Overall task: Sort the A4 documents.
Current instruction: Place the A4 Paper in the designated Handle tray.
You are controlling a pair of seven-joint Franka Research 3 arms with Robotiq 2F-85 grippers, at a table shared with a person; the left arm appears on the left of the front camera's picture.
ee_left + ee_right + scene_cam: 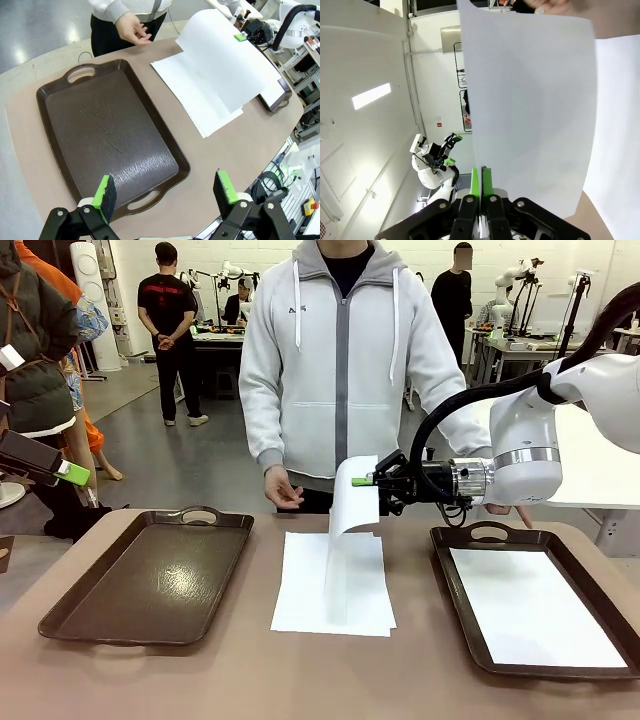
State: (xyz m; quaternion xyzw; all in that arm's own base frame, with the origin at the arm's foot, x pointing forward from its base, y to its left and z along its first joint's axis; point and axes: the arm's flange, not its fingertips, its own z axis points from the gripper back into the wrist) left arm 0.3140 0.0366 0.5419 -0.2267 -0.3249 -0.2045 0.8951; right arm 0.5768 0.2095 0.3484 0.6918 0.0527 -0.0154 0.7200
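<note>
A stack of white A4 documents (335,590) lies on the table's middle. My right gripper (362,481) is shut on the right edge of the top sheet (352,515), which hangs lifted and curled above the stack. In the right wrist view the fingers (481,182) pinch that sheet (535,110). Another white sheet (530,605) lies flat in the right brown tray (490,533). My left gripper (165,192) hovers open above the near handle of the empty left tray (105,135), with nothing between its pads; it also shows at the left edge (70,474).
A person in a grey hoodie stands at the far side, one hand (283,490) over the table edge near the stack, the other hand (510,510) behind my right arm. Bare tabletop (330,680) runs along the front edge.
</note>
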